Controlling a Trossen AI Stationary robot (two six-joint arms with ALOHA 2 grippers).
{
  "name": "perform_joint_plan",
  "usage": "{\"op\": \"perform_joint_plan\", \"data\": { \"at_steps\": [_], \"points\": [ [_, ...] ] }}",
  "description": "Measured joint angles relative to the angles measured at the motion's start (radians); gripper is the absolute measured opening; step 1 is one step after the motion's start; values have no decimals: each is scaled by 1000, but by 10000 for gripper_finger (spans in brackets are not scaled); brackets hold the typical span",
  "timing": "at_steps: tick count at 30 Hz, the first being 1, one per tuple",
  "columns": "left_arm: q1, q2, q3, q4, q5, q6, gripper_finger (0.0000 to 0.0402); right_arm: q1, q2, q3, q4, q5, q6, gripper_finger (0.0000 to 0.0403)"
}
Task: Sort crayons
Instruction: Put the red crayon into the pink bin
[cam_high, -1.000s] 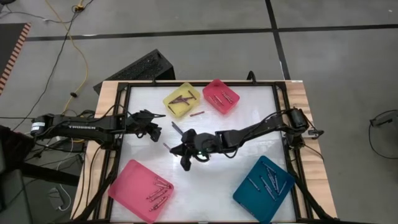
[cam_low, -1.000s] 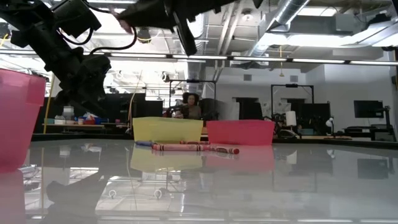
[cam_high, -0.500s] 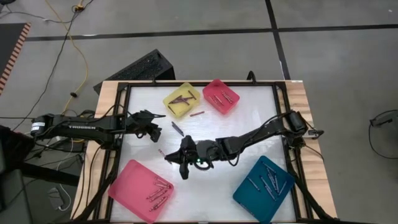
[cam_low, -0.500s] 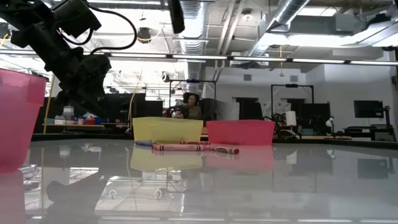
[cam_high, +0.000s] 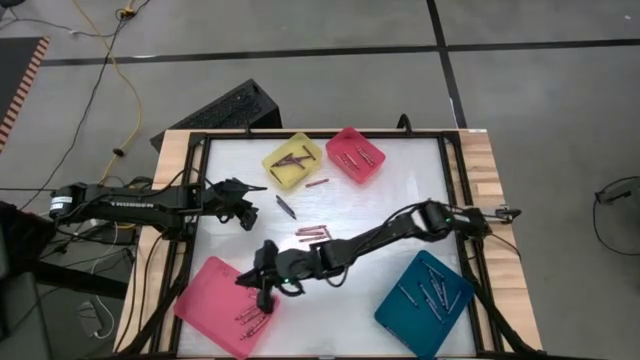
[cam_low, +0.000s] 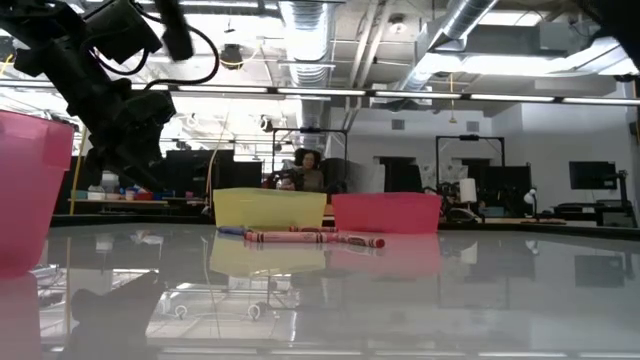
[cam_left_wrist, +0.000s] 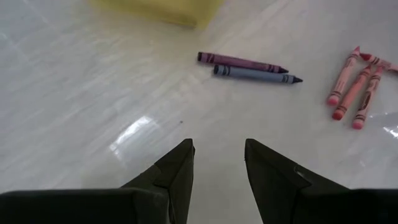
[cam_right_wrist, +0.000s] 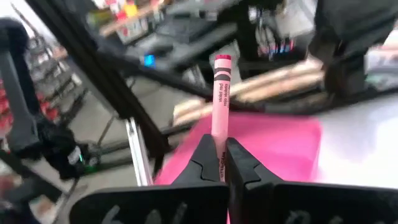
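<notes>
A robotics lab or workshop in an industrial-style room. Seen from above, a wood-edged table (cam_high: 480, 150) with a white top and a black metal frame stands on a grey concrete floor (cam_high: 540, 100) marked with dark lines, with a yellow cable (cam_high: 118, 70) trailing across it. Seen level from the tabletop, the room behind has an open ceiling with exposed silver ducts (cam_low: 455, 20) and pipes, strip lights, dark computer monitors (cam_low: 590, 176) on desks, and a person (cam_low: 308, 170) seated far back.
</notes>
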Motion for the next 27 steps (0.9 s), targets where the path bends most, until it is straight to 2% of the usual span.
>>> {"op": "perform_joint_plan", "data": {
  "at_steps": [5, 10, 19, 27],
  "points": [
    [0, 0, 0, -1, 0, 0, 133, 0, 93, 89, -21, -45, 1, 1],
    [0, 0, 0, -2, 0, 0, 133, 8, 137, 103, -51, -71, 2, 1],
    [0, 0, 0, 0, -1, 0, 133, 21, 139, 104, -240, -102, 9, 1],
    [0, 0, 0, 10, -1, -1, 133, 25, 137, 104, -252, -98, 9, 20]
  ]
}}
